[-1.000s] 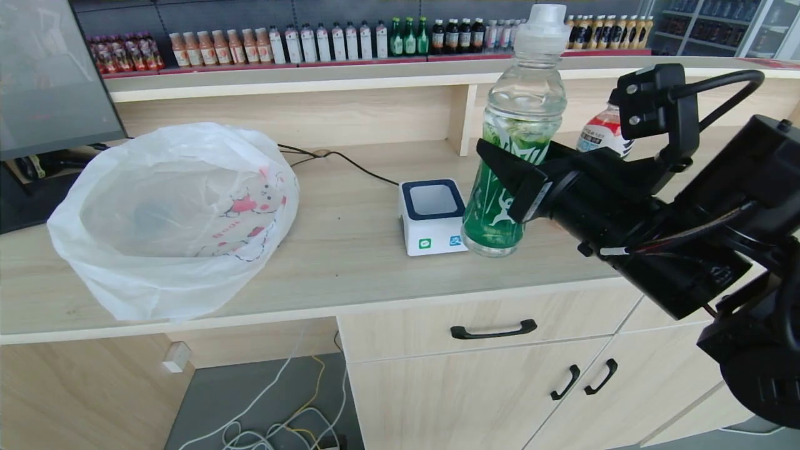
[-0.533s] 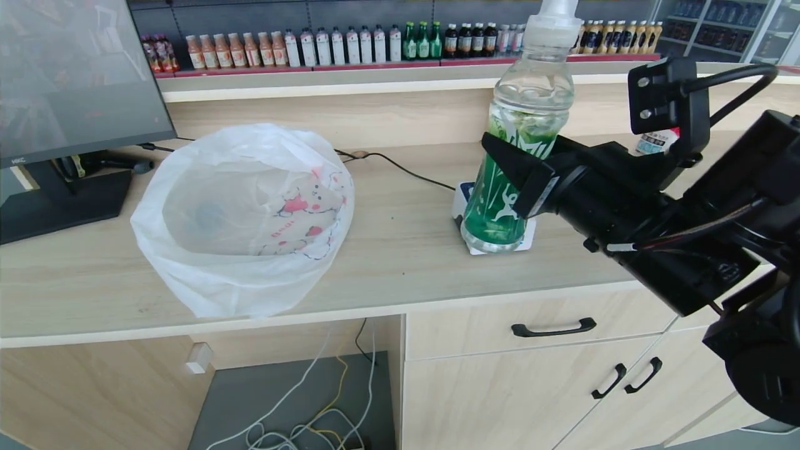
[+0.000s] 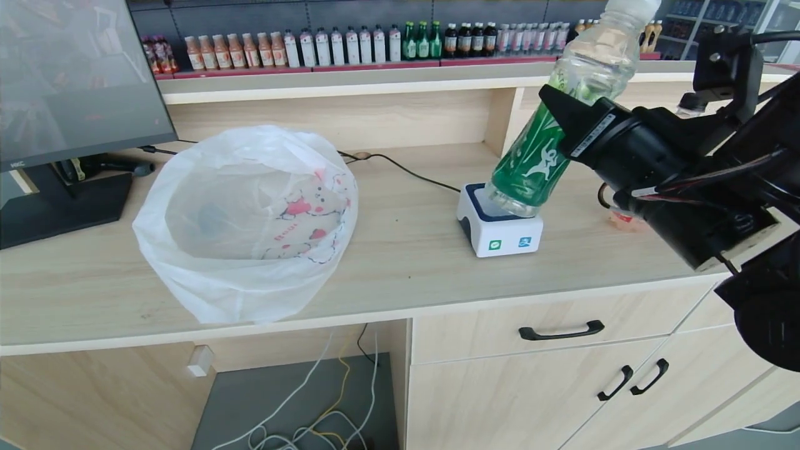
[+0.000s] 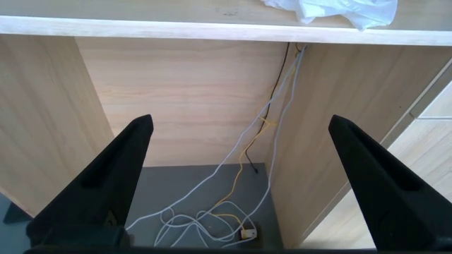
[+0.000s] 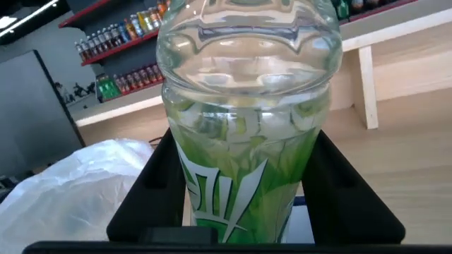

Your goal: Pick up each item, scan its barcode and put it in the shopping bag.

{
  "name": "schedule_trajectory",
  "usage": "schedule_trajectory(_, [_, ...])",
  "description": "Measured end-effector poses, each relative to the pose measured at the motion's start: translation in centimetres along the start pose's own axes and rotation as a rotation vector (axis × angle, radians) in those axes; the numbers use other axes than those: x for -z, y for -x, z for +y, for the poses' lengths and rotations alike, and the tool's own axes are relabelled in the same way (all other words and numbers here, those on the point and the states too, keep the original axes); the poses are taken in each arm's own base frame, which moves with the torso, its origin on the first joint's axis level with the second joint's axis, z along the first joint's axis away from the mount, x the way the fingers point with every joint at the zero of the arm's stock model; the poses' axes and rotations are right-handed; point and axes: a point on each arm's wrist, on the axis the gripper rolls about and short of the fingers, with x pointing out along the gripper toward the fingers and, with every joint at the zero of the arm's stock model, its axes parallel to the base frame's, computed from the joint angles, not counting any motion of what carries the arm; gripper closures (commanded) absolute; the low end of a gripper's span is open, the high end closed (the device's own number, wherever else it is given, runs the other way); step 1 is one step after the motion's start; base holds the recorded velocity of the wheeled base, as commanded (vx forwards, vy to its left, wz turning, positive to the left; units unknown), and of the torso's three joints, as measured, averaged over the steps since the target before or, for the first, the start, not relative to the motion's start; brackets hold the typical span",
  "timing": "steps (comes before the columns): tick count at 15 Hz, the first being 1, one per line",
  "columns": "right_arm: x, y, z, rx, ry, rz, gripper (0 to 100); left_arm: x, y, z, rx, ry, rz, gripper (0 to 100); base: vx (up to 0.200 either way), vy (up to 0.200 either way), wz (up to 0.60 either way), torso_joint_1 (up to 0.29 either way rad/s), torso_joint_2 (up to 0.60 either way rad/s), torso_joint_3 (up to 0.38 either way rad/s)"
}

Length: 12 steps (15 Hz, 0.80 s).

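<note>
Nearest to me, my left pincer (image 4: 240,176) hangs spread wide and empty in front of and above the counter's (image 3: 406,262) front edge, facing the open gap where loose cables (image 4: 233,204) run down to the floor.

Above the counter, my right pincer (image 3: 565,115) is clamped around the middle of the green-labelled bottle (image 3: 531,162), one finger on each side of the label. The bottle leans with its cap up and away to my right, and its base sits over the dark window of the white scanner (image 3: 500,228).

I judge that I am at the scanning step. To do it well, I should hold the bottle close over the window without pressing on the small box, which looks light enough to slide. I should roll my wrist slowly until the barcode faces the glass. The grip should be firm, because the liquid makes the bottle heavy and it may slip at this tilt. The bag (image 3: 250,219) stands open to my left, well apart from the scanner, so the carry afterwards is a sideways one.

I cannot find the barcode on the visible side of the label, and I cannot tell whether the base touches the window. My forearm hides most of another item (image 3: 625,219) standing behind it. The bottle's cap is cut off at the top edge.
</note>
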Motion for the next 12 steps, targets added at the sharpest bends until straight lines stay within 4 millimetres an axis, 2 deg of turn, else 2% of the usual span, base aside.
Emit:
schedule_trajectory(3, [0.0, -0.6, -0.1, 0.071, -0.136, 0.01, 100, 0.0, 0.0, 0.0, 0.001, 0.0, 0.0, 0, 0.0, 0.0, 0.0, 0.0, 0.0, 0.0])
schedule_trajectory(7, [-0.8, -2.9, -0.8, 0.251, -0.397, -0.064, 100, 0.0, 0.0, 0.0, 0.001, 0.0, 0.0, 0, 0.0, 0.0, 0.0, 0.0, 0.0, 0.0])
schedule_trajectory(12, [0.4, -3.6, -1.3, 0.306, -0.595, -0.022, 100, 0.0, 0.0, 0.0, 0.001, 0.0, 0.0, 0, 0.0, 0.0, 0.0, 0.0, 0.0, 0.0])
